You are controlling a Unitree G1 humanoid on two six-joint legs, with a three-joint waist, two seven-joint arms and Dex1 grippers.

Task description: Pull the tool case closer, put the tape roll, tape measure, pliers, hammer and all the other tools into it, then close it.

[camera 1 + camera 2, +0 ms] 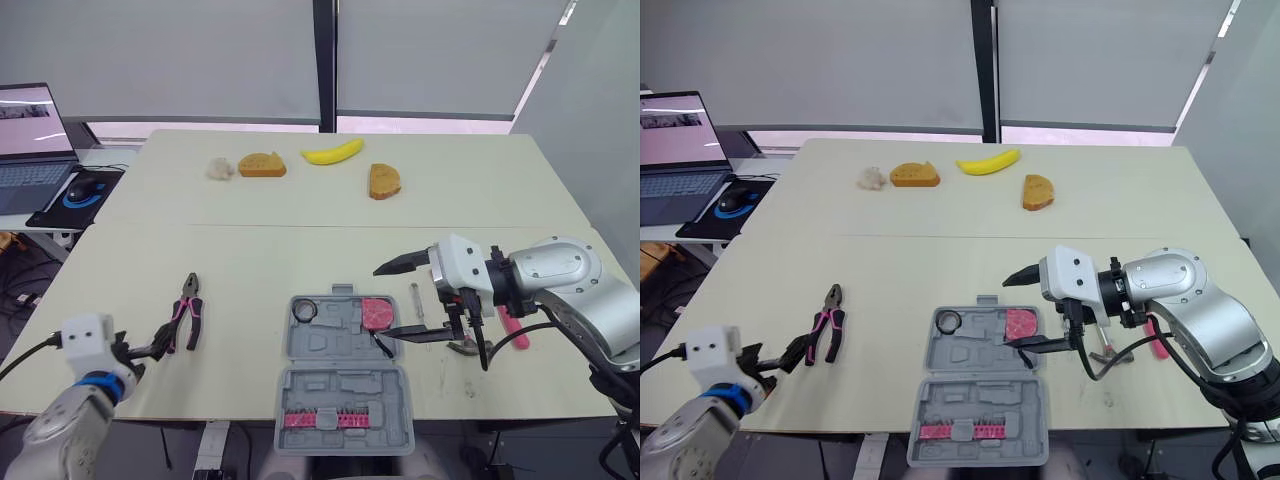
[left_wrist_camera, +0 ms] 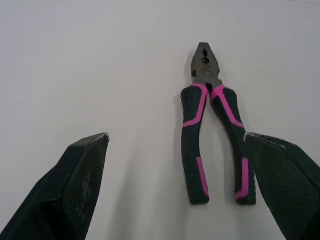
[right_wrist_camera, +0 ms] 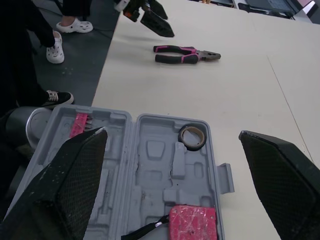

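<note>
Pale smooth table [image 1: 300, 250] carries an open case [image 1: 335, 345] of grey moulded plastic at six o'clock. Right gripper [image 1: 385, 300] hangs over the case's three o'clock edge, jaws wide and empty. Left gripper [image 2: 176, 137], jaws wide, sits by the handle ends of the black-and-pink pliers [image 1: 188, 310] at the case's nine o'clock. Inside, a squarish pink tape measure [image 1: 377, 313] lies at one o'clock, the black ring-shaped tape roll [image 1: 304, 311] at eleven

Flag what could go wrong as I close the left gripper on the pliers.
The pliers sit off-centre in the open left gripper, one handle right by a fingertip. Closing may catch one handle only and spin them away. On the way to the tool case, the left arm may meet the open right gripper hanging over it.
</note>
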